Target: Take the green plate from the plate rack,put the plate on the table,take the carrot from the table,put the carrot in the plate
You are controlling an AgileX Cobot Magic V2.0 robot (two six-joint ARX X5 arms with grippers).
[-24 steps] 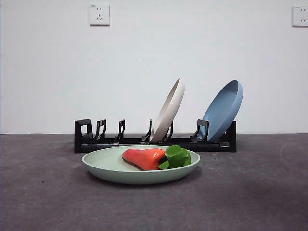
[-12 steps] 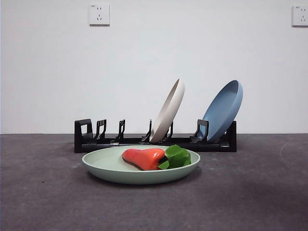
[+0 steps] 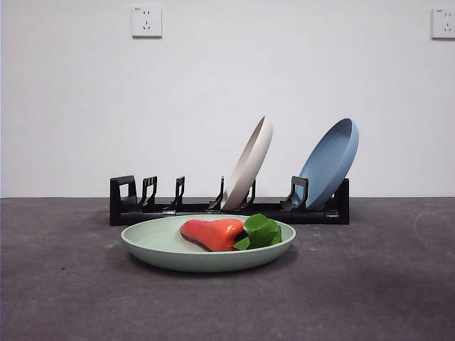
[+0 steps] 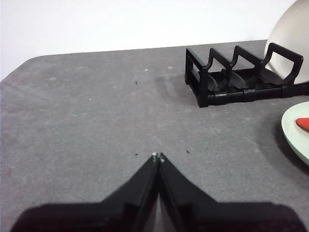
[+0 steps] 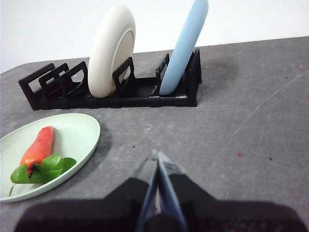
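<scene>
Green plate (image 3: 163, 249): flat on bench (image 3: 370, 284), before plate rack (image 3: 142, 206).
Carrot (image 3: 213, 234): lying in plate, long axis along rack, leaves toward blue plate's (image 3: 330, 163) end.
Left claw (image 4: 158, 155): together, empty.
Right claw (image 5: 156, 155): together, empty.

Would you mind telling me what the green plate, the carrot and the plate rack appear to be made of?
The green plate looks like matte plastic: an even pale colour with no sharp glare. The carrot seems a plastic toy: its orange body shows bright highlights, and its leaves look thin and flexible. The plate rack looks like moulded black plastic with a slight sheen, though coated metal cannot be ruled out.
</scene>
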